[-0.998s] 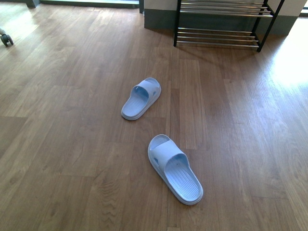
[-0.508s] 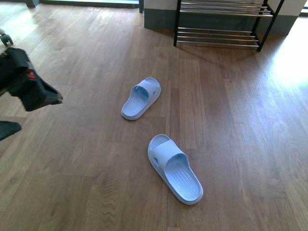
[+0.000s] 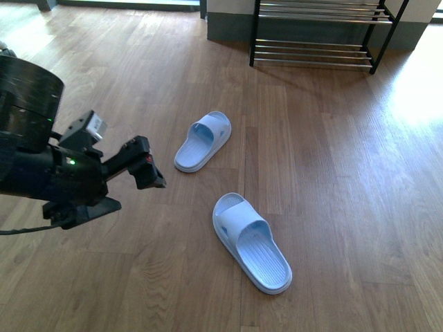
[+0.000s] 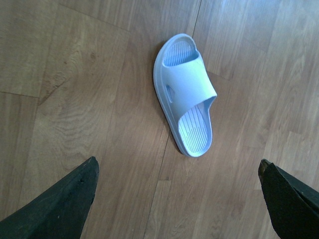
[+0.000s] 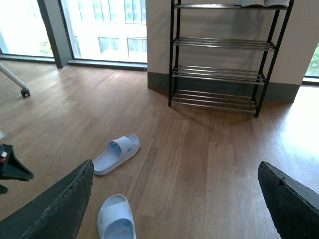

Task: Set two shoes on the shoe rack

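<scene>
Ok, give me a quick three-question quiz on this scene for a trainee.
1. True or false: the near slide and the far slide both lie on the floor, off the rack.
2. The left gripper is: A) open B) shut on a slide C) shut, empty
3. How many slides does the left wrist view show?
Key: 1 true; 2 A; 3 one.
</scene>
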### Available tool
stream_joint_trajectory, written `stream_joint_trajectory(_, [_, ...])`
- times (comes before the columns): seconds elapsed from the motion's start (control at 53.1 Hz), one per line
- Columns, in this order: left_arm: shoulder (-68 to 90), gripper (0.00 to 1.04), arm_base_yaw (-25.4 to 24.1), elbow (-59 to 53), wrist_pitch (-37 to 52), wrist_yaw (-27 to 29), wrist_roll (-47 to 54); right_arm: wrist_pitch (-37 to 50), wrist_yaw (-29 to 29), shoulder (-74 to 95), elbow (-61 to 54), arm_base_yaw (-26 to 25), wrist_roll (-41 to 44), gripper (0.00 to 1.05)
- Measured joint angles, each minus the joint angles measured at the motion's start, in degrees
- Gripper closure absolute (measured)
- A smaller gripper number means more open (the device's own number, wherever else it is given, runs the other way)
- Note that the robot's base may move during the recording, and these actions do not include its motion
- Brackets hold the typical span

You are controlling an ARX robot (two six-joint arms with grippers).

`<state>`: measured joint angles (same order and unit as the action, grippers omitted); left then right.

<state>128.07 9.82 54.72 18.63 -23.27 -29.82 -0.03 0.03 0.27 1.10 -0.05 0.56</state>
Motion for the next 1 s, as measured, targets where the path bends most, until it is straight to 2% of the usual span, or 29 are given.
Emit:
stream_joint_trajectory(0.075, [4.5,0.09,0.7,3.6,-0.4,-2.6,-0.3,0.0,0.0,0.0,0.0,0.0,0.0,0.09])
stream_joint_trajectory(0.358, [17.8,0.09,4.3,15.8,-1.9,-6.8,-2.4,0.0,0.0,0.0,0.0,0.0,0.0,0.09])
stream_joint_trajectory(0.659, [29.8,0.09,7.3,32.7,-9.2,-7.9,-1.2,0.0,0.0,0.0,0.0,0.0,0.0,0.09])
stream_joint_trajectory(0.998, [38.9,0.09,9.8,45.1,-13.7,-13.2,0.0,0.0,0.0,0.0,0.0,0.0,0.0,0.09])
